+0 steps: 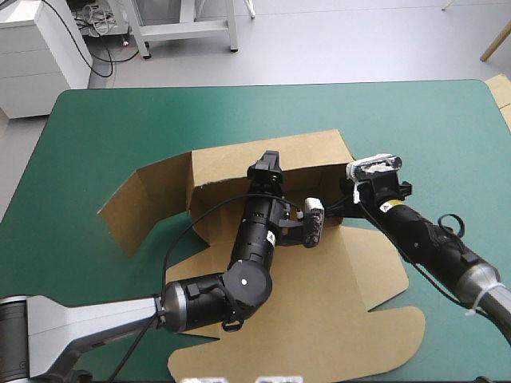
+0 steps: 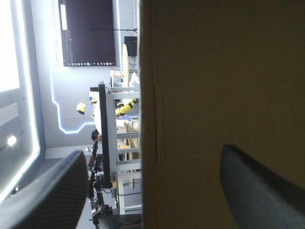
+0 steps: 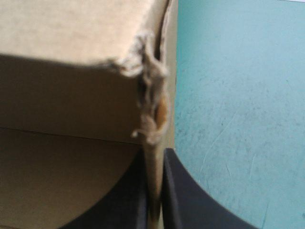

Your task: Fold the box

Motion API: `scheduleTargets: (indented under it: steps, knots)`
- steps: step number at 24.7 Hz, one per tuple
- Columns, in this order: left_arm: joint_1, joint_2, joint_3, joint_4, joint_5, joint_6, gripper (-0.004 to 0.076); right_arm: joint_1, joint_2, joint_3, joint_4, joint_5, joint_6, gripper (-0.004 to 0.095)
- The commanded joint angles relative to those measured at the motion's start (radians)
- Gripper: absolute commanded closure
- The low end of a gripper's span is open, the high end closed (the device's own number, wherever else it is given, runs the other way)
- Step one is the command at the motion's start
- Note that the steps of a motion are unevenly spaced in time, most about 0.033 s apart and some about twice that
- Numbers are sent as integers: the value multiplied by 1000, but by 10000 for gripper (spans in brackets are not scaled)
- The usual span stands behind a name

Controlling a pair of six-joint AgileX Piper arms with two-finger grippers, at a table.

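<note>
Largely cropped, the box [image 3: 71, 71] sits pinched in the right claw [image 3: 155, 155]

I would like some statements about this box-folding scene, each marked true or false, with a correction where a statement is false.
1. The right end effector is shut on a wall of the box. True.
2. The left end effector is shut, its fingers meeting in one arch. False: they stand apart, with board between them.
3. The whole box lies flat on the table. False: its rear walls stand raised.
4. The lid lies flat toward the table's near edge. True.
</note>
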Motion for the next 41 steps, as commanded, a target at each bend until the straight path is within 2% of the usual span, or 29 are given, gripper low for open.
scheduleTargets:
  steps: [1,5,7,8,10,12,14,15,17,20,23,29,35,41]
  knots:
    - [-38,-41,-27,66,67,-18,174,-17,51,-109,6,-109,4,927]
    - [-47,-41,-27,51,63,-30,176,-80,157,-221,-6,-96,-3,928]
    - [-47,-41,-27,53,60,-26,227,-103,181,-240,-7,-74,-7,928]
    - [-47,-41,-27,44,60,-26,362,-105,184,-240,-7,-75,-7,928]
    - [-42,-41,-36,-36,6,9,715,-105,184,-240,-7,-75,-7,928]
    - [-4,-43,-87,-285,-102,245,708,-105,184,-240,-7,-75,-9,929]
    - [80,-43,-176,-675,-163,532,708,-105,184,-240,-7,-74,-11,929]
    - [136,-43,-242,-909,-146,688,708,-105,184,-240,-7,-74,-11,929]
    - [288,-43,-373,-1258,-45,849,708,-105,184,-240,-7,-74,-11,928]
    - [471,-43,-487,-1514,21,866,709,-105,184,-240,-7,-74,-11,929]
    - [670,-43,-551,-1728,36,866,709,-105,184,-240,-7,-74,-11,929]
    - [1064,-43,-583,-2191,103,866,730,-105,184,-240,-7,-74,-11,928]
    - [1369,-43,-580,-2370,236,866,732,-105,184,-240,-7,-74,-11,929]
    - [1613,-43,-542,-2458,290,869,732,-105,184,-240,-7,-65,-11,929]
